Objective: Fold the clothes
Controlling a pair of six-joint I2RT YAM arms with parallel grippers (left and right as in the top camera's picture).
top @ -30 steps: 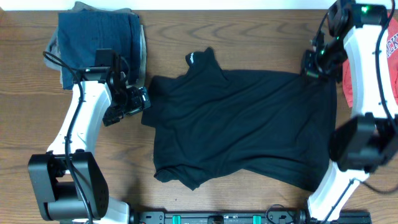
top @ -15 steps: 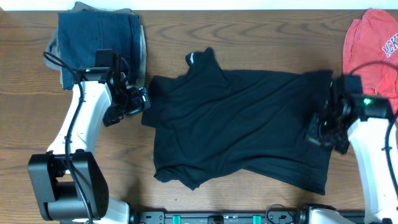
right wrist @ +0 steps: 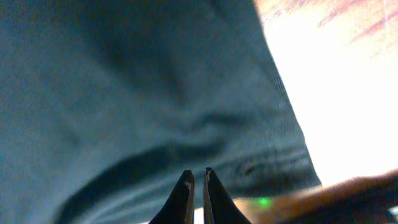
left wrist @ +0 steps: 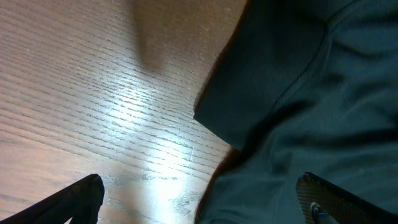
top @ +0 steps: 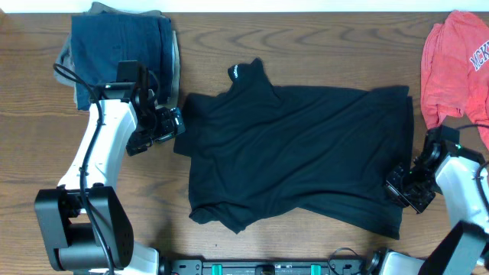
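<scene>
The clothes, one black garment [top: 298,153], lie spread flat across the middle of the table, with the collar and a small white mark at the top. My left gripper [top: 177,128] stands wide open at the garment's left sleeve edge. In the left wrist view its fingertips [left wrist: 87,194] straddle bare wood and the black fabric [left wrist: 311,93], holding nothing. My right gripper [top: 396,189] sits at the garment's lower right edge. In the right wrist view, the right gripper [right wrist: 197,177] has its jaws together just over the dark cloth [right wrist: 124,93], with nothing seen between them.
A folded dark-blue denim pile [top: 122,46] lies at the back left, just behind my left arm. A coral-red shirt [top: 454,61] with lettering lies at the back right. Bare wooden table [top: 306,46] surrounds the garment.
My right arm has swung from the garment's far right corner down to its lower right edge, uncovering the red shirt. The left arm has not moved.
</scene>
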